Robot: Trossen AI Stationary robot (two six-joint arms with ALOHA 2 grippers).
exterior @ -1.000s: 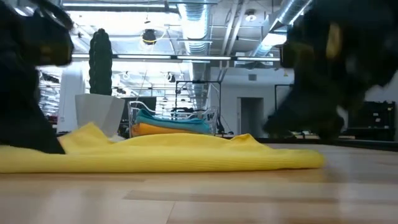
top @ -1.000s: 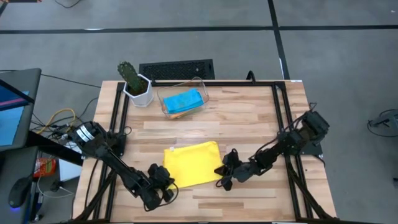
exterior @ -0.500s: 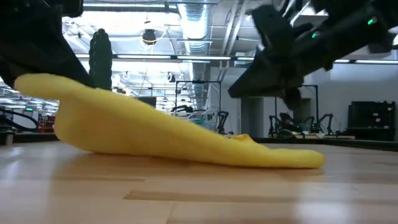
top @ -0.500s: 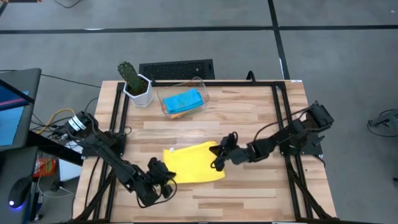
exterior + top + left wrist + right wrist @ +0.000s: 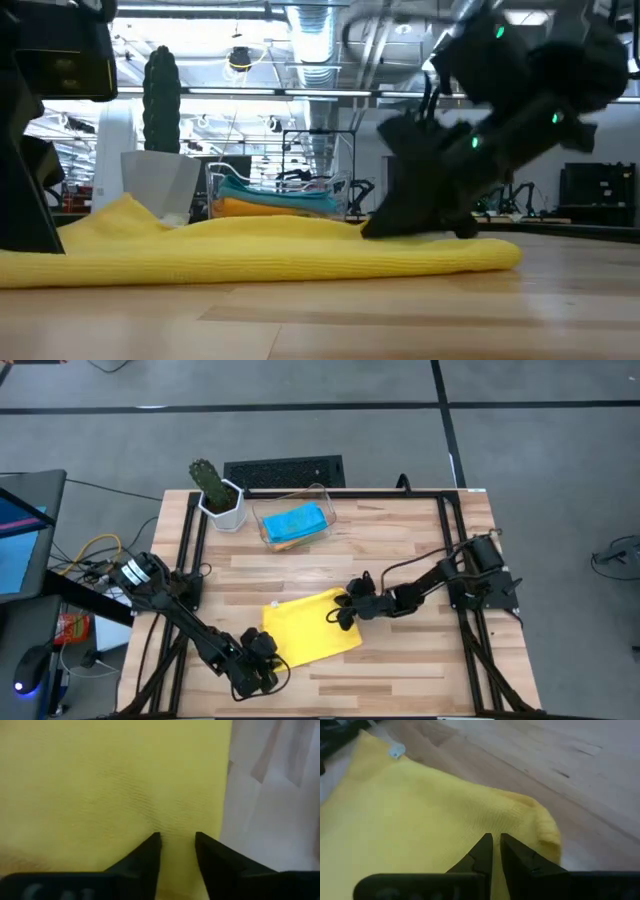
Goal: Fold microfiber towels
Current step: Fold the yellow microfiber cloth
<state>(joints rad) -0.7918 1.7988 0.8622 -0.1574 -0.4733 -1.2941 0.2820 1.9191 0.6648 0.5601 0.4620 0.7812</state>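
Cactus (image 5: 205,478) in its white pot (image 5: 223,507) stands at the far left corner of my wooden table (image 5: 400,545), and just to its right sits the clear plastic bin (image 5: 293,520), holding a folded light blue towel (image 5: 294,521) on top with an orange towel (image 5: 262,207) under it. From table height a strip of green shows above the blue, though I cannot tell whether it is a whole cloth.

Nearer me, left of the table's middle, the yellow towel (image 5: 310,626) lies folded flat on the wood, well apart from the bin. A small white tag (image 5: 396,751) shows at one of its corners.

My left gripper (image 5: 262,660) is down at the towel's near left corner. In my left wrist view its fingers (image 5: 145,857) stand a little apart with yellow cloth showing in the gap, so they are open and clamp nothing I can see.

My right gripper (image 5: 345,612) rests on the towel's right edge. In my right wrist view the fingertips (image 5: 482,851) are almost together, only a thin slit between them, pressed against a rounded fold of the cloth; whether they pinch any fabric I cannot tell.

The table's right half beyond it is bare wood, with the black frame rails (image 5: 450,535) running along the sides.
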